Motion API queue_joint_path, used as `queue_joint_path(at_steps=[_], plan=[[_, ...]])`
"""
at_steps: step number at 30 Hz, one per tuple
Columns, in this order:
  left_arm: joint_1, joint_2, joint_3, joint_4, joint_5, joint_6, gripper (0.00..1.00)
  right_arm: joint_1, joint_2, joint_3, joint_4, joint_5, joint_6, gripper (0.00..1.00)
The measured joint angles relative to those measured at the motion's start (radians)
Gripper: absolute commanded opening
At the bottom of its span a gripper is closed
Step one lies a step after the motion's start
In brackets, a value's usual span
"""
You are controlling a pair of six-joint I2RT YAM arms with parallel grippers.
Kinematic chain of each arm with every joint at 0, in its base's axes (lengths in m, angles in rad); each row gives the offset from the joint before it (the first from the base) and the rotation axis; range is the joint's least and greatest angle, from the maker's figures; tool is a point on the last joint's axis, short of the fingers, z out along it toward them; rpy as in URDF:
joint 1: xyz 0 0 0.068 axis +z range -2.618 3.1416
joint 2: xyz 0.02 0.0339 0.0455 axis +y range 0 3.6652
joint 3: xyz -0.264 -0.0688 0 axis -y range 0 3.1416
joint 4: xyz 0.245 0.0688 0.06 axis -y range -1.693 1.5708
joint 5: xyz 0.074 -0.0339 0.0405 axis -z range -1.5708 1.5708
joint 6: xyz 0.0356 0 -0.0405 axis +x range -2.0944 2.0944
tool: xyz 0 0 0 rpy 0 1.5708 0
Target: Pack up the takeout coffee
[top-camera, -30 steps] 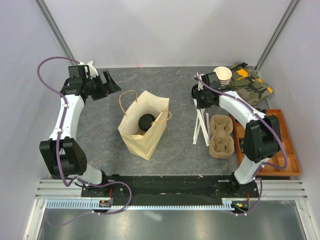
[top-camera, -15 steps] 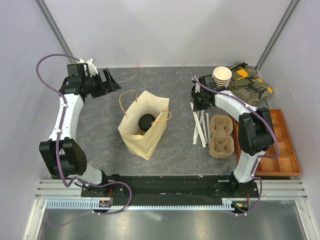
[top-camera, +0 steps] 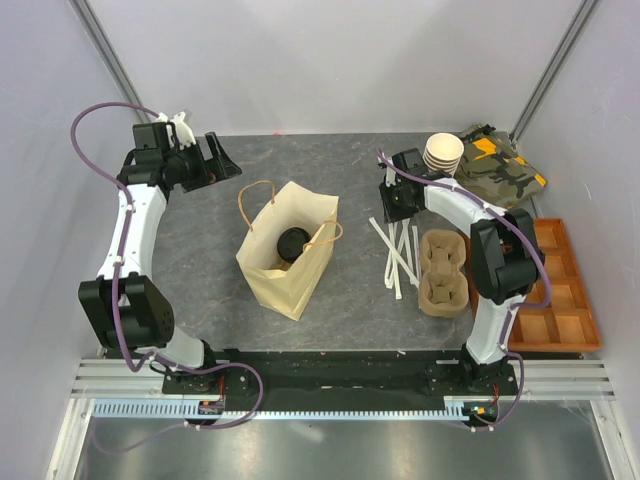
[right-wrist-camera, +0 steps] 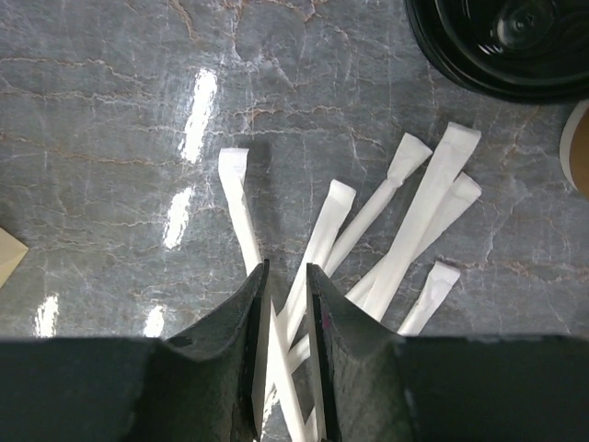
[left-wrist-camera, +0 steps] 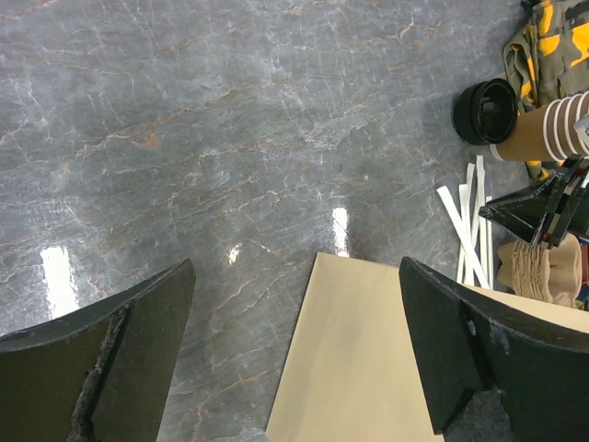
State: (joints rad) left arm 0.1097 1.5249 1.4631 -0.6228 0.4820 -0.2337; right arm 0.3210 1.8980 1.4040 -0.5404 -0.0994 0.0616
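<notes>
The takeout coffee (top-camera: 292, 243) stands inside the open brown paper bag (top-camera: 290, 272); only its round black lid shows. My left gripper (top-camera: 215, 160) hovers at the back left, jaws wide open and empty; in the left wrist view (left-wrist-camera: 296, 276) the bag's tan side (left-wrist-camera: 368, 359) lies below it. My right gripper (top-camera: 392, 205) is low over a fan of white wrapped straws (top-camera: 398, 250). In the right wrist view (right-wrist-camera: 287, 269) its jaws stand a narrow gap apart, and the straws (right-wrist-camera: 423, 212) lie flat on the table beneath them.
A stack of paper cups (top-camera: 443, 152) and loose black lids (right-wrist-camera: 502, 37) sit behind the right gripper. A camouflage pouch (top-camera: 500, 165) lies at the back right. A pulp cup carrier (top-camera: 443, 270) and an orange divided tray (top-camera: 560, 290) are to the right of the straws.
The right gripper has opened and shifted slightly left. The straws that leaned upright under it now lie spread flat on the table. The left arm has barely moved.
</notes>
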Motion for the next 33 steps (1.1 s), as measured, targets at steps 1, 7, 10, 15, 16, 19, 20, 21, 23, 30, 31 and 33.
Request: queue_joint_path(at_steps=[1,7,10,15,16,19,20,21,23,30,31,33], plan=[[0.0,0.004,0.0,0.0,0.0,0.0,1.0,0.0,0.007,0.005,-0.003,-0.001,-0.006,0.3],[0.0,0.013,0.0,-0.004,0.0,0.0,1.0,0.015,0.086,0.101,-0.066,-0.033,-0.084,0.34],[0.0,0.013,0.0,-0.004,0.0,0.0,1.0,0.027,0.142,0.174,-0.11,-0.044,-0.129,0.37],[0.0,0.013,0.0,-0.004,0.0,0.0,1.0,0.036,0.193,0.256,-0.194,-0.056,-0.18,0.47],[0.0,0.013,0.0,-0.004,0.0,0.0,1.0,0.037,0.202,0.268,-0.204,-0.058,-0.187,0.47],[0.0,0.013,0.0,-0.004,0.0,0.0,1.0,0.042,0.237,0.308,-0.248,-0.057,-0.206,0.46],[0.0,0.013,0.0,-0.004,0.0,0.0,1.0,0.042,0.248,0.319,-0.263,-0.057,-0.209,0.46],[0.0,0.013,0.0,-0.004,0.0,0.0,1.0,0.044,0.26,0.326,-0.277,-0.056,-0.213,0.46],[0.0,0.013,0.0,-0.004,0.0,0.0,1.0,0.047,0.277,0.335,-0.299,-0.056,-0.217,0.45],[0.0,0.013,0.0,-0.004,0.0,0.0,1.0,0.05,0.346,0.41,-0.37,-0.062,-0.219,0.43],[0.0,0.013,0.0,-0.004,0.0,0.0,1.0,0.05,0.356,0.426,-0.379,-0.063,-0.219,0.43],[0.0,0.013,0.0,-0.004,0.0,0.0,1.0,0.049,0.369,0.445,-0.386,-0.068,-0.219,0.42]])
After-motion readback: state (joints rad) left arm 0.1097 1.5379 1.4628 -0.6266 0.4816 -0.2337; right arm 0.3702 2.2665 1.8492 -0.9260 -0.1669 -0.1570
